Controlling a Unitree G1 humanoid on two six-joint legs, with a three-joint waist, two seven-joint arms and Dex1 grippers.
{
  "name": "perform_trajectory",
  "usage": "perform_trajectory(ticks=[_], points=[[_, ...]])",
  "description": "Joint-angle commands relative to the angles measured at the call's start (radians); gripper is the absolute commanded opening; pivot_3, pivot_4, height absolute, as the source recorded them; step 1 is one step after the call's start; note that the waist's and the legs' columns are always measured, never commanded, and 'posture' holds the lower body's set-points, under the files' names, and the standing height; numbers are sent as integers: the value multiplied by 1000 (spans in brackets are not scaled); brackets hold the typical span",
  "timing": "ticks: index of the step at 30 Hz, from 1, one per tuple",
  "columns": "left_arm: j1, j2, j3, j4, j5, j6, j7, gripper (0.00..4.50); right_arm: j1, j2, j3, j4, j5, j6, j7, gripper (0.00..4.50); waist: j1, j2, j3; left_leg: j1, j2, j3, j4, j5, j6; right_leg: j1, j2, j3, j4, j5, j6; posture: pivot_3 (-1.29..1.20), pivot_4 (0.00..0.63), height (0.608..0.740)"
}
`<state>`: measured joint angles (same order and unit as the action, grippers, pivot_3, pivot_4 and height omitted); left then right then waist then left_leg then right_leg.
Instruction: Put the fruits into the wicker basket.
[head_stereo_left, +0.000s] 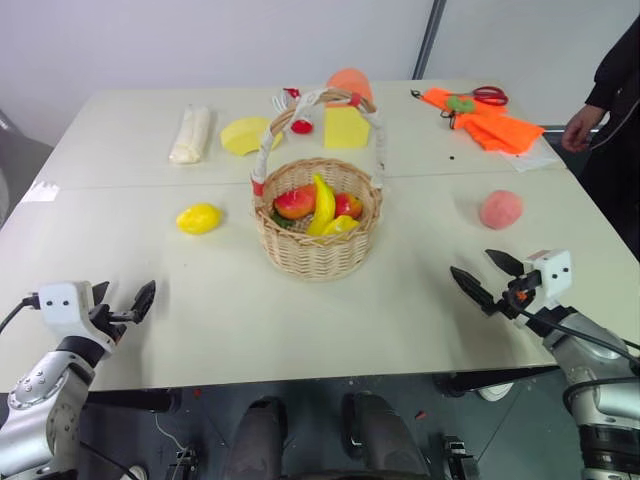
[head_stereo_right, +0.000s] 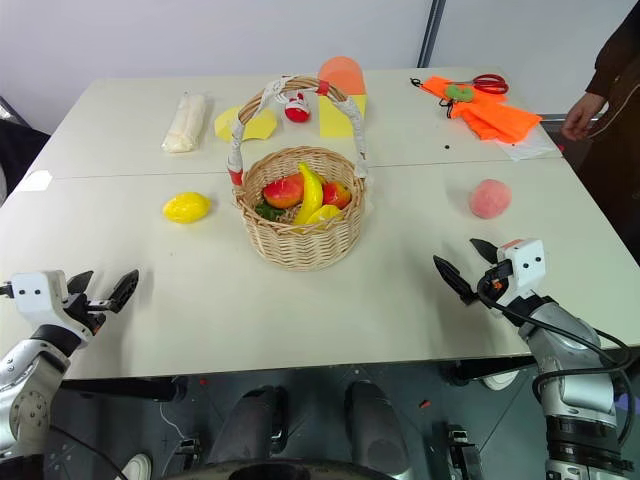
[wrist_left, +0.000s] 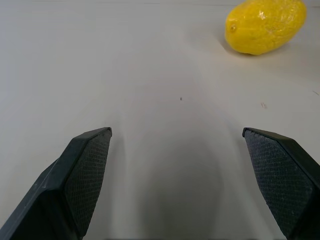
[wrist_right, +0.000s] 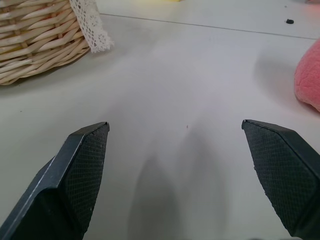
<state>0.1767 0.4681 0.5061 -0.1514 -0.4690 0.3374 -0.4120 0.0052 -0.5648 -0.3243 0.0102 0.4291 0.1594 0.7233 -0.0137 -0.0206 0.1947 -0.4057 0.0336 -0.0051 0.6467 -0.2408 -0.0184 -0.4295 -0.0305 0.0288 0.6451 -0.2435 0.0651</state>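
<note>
Both claws, left (head_stereo_left: 122, 301) and right (head_stereo_left: 487, 276), gape wide; one lemon (head_stereo_left: 199, 218) and one peach (head_stereo_left: 501, 209) lie outside the wicker basket (head_stereo_left: 317, 250).

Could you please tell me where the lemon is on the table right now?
In the left eye view the lemon lies on the table to the left of the wicker basket, apart from it, ahead of the open left gripper.

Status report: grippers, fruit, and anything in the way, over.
Left gripper and right gripper open, empty. Lemon and peach on the table outside the wicker basket; banana inside. Paths clear.
</note>
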Motion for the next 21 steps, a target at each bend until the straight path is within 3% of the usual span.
perform_trajectory(ticks=[1,13,21], points=[[-7,18,12,-20,6,-10,-2,4500,-6,2,-17,-30,3,-26,-5,4431,0,0,0,0,0,0,0,0,0,0,0,0,0,0,0,0,150,735],[-45,4,24,-53,-66,32,0,4500,-46,1,1,-28,21,-23,21,4431,0,0,0,0,0,0,0,0,0,0,0,0,0,0,0,0,150,735],[-209,149,-57,-48,18,108,4,4500,-25,-67,26,-251,133,120,122,4431,3,0,0,0,0,-1,0,0,0,0,0,0,1,0,0,0,150,735]])
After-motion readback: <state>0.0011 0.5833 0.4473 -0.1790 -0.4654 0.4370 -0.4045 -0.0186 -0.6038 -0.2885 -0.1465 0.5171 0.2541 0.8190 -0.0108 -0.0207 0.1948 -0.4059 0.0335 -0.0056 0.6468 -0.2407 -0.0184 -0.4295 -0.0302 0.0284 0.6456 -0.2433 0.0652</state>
